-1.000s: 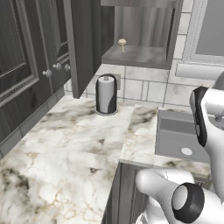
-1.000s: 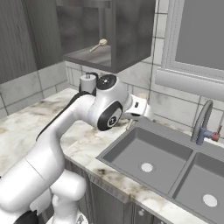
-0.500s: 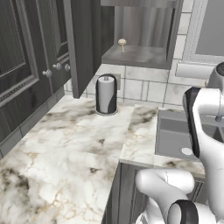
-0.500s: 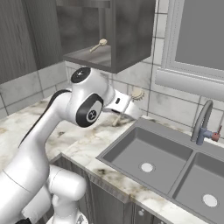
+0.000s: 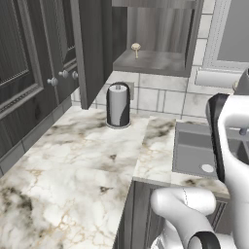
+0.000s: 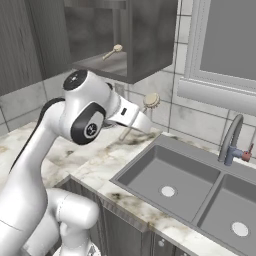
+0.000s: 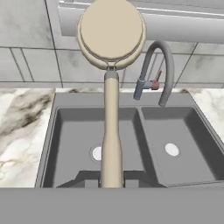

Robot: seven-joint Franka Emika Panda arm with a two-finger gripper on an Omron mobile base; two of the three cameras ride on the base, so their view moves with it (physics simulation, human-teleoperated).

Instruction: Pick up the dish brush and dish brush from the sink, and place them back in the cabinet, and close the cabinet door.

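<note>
One dish brush (image 7: 111, 131), tan wood with a round head, is clamped by its handle in my gripper (image 7: 111, 181), which is shut on it. In the right base view the gripper (image 6: 142, 119) holds this dish brush (image 6: 151, 101) head-up over the counter, just left of the sink (image 6: 150, 162). The second dish brush (image 5: 136, 48) lies on the shelf of the open cabinet (image 5: 151, 63) and shows there too in the right base view (image 6: 113, 51). The cabinet door (image 5: 92, 53) stands open to the left. The dark sink (image 7: 74, 131) lies below the held brush.
A paper towel roll in a dark holder (image 5: 118, 104) stands on the marble counter (image 5: 73, 160) under the cabinet. A curved faucet (image 6: 230, 140) rises behind the double sink. A window sill (image 6: 220, 97) runs along the tiled wall.
The arm has swung round, its elbow moving left in the right base view. The held brush has risen a little and stays gripped.
</note>
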